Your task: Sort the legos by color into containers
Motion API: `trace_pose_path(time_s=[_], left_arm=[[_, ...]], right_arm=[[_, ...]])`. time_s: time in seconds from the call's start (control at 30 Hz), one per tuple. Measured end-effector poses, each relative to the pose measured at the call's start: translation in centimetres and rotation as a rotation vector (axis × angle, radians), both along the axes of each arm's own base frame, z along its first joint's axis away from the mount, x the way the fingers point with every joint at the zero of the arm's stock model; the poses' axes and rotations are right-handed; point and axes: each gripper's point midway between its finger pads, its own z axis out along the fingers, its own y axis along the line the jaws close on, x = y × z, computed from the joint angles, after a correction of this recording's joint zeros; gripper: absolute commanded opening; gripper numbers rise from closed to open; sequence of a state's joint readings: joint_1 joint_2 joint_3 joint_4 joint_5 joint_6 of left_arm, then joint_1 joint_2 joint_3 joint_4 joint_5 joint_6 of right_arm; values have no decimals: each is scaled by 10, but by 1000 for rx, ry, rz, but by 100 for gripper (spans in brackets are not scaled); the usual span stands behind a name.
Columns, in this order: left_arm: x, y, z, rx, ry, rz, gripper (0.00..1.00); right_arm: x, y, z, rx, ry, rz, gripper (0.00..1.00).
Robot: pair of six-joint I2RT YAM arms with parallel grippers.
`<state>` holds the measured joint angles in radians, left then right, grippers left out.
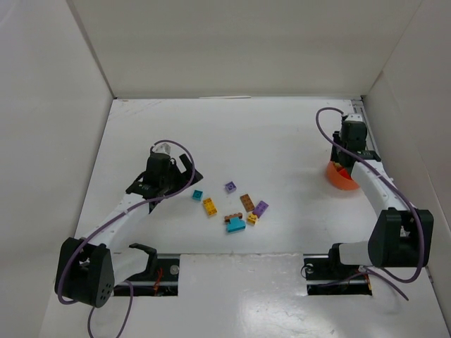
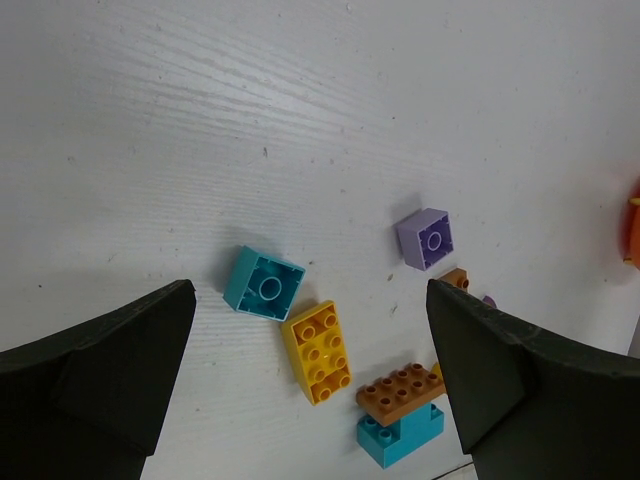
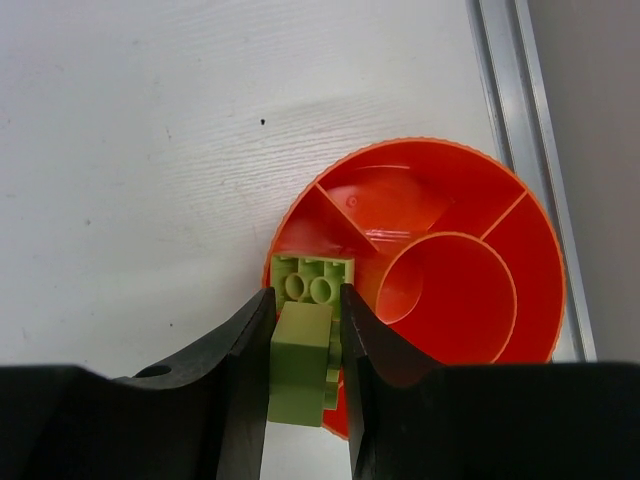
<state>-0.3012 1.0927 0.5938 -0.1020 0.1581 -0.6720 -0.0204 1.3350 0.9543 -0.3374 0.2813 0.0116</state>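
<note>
Sorting step: one piece is being delivered. The right fingers (image 3: 252, 335) are pinched narrowly on a pale green lego (image 3: 300, 350) above the near-left edge of the orange bowl (image 3: 520, 240).
Next move: as I judge it, a small shift inward so the piece hangs fully over one compartment, then a release. Let go from here, it might clip the rim and land outside.
Room: plain white walls (image 1: 232, 42) stand on three sides.
Counter (image 1: 268, 134): white and faintly grained, with a metal rail (image 3: 510, 90) just beside the bowl.
Left fingers (image 2: 150, 340): spread wide, holding nothing, poised over the loose pile at mid-counter.
Bowl: at the far right of the counter. The compartments that show are bare.
Legos (image 1: 236, 208): a loose cluster well apart from the bowl.
Cluster detail: a teal brick (image 2: 263, 288) sits just beside a yellow brick (image 2: 317, 350), and a purple brick (image 2: 428, 238) lies apart. A brown plate (image 2: 400, 385) lies on another teal piece (image 2: 400, 435).
</note>
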Motion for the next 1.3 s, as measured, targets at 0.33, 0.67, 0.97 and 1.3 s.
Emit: trace_pose_path(time_s=[0.33,0.67,0.97,1.3], left_arm=[[0,-2,1,-9,-4,-7,100],[0,-2,2,-14,-5,-4,100],[0,-3,2,-16,-3,-7,100],[-11,-11,-13,14,55,-41,100]], right_arm=[[12,-6,0,-13,-29,-5,17],[-1,-9,-16,-6,2,-16,39],[-6,-5,2,18,-57,-7,56],[-13,9,46,45,-187,71,58]])
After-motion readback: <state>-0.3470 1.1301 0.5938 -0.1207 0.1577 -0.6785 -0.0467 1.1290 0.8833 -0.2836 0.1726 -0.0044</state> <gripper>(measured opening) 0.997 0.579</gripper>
